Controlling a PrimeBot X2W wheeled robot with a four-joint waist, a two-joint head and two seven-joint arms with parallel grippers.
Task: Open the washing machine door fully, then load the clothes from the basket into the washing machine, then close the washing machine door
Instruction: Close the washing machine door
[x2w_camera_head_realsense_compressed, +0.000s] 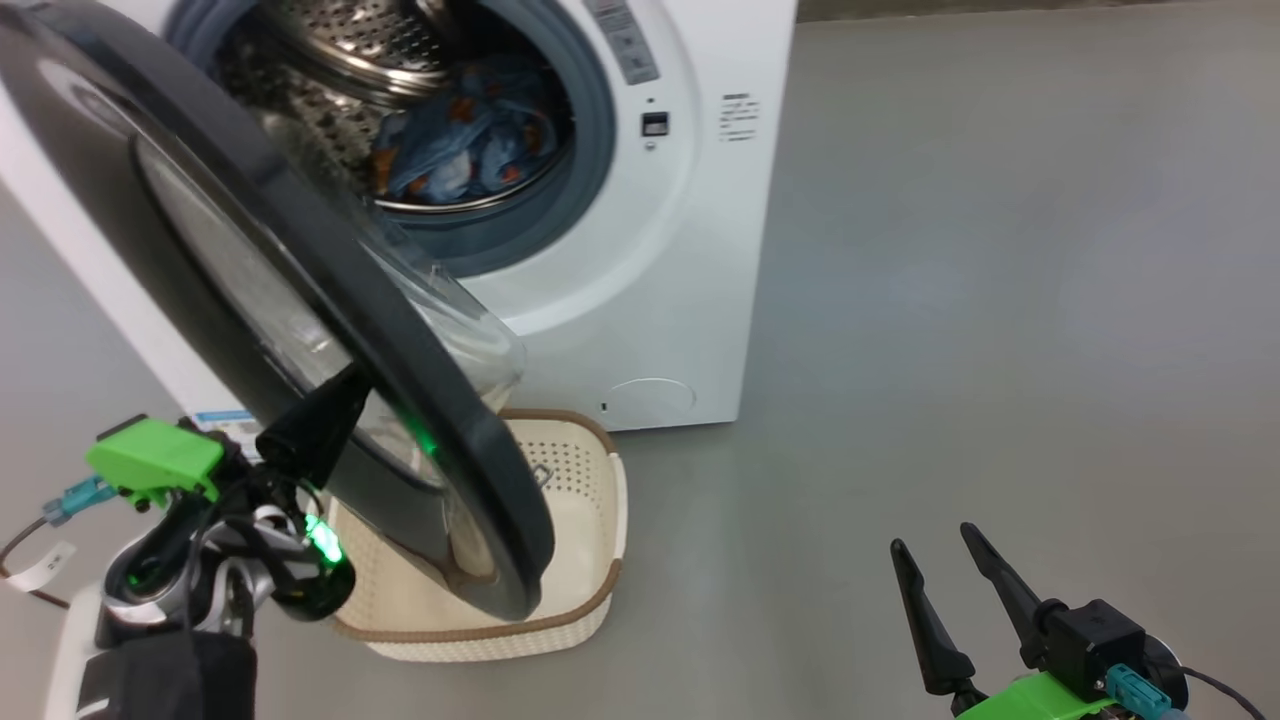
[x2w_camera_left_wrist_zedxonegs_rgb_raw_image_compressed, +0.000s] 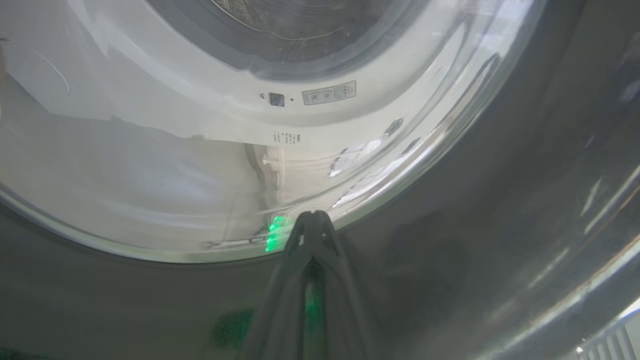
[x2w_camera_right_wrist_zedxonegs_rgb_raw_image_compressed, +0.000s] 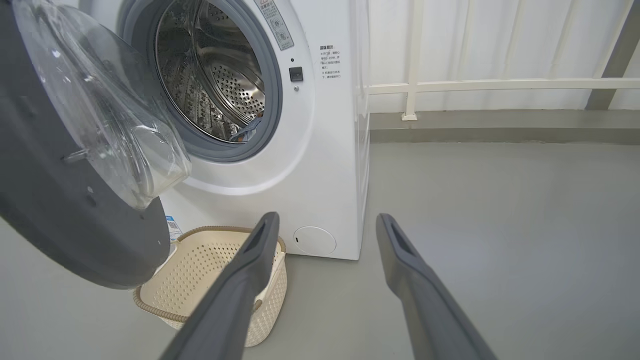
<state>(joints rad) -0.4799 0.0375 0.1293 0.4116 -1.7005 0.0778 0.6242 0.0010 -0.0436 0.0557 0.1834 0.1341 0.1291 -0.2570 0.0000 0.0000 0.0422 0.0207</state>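
Observation:
The washing machine (x2w_camera_head_realsense_compressed: 640, 300) stands with its drum exposed, and the blue printed clothes (x2w_camera_head_realsense_compressed: 470, 145) lie inside the steel drum. The washing machine door (x2w_camera_head_realsense_compressed: 300, 250) hangs half open, its black rim swung out over the basket (x2w_camera_head_realsense_compressed: 612, 500). My left gripper (x2w_camera_head_realsense_compressed: 345, 392) is shut, its tips pressed against the door's outer face. In the left wrist view the joined fingertips (x2w_camera_left_wrist_zedxonegs_rgb_raw_image_compressed: 312, 220) meet the door (x2w_camera_left_wrist_zedxonegs_rgb_raw_image_compressed: 450, 225) where glass joins black rim. My right gripper (x2w_camera_head_realsense_compressed: 950, 560) stands open and empty low on the right, away from the machine. The basket (x2w_camera_right_wrist_zedxonegs_rgb_raw_image_compressed: 210, 270) looks empty.
Grey floor (x2w_camera_head_realsense_compressed: 1000, 300) stretches open to the right of the machine. A white railing (x2w_camera_right_wrist_zedxonegs_rgb_raw_image_compressed: 500, 85) and wall run behind it. A cable with a paper tag (x2w_camera_head_realsense_compressed: 40, 565) lies at the lower left beside my left arm.

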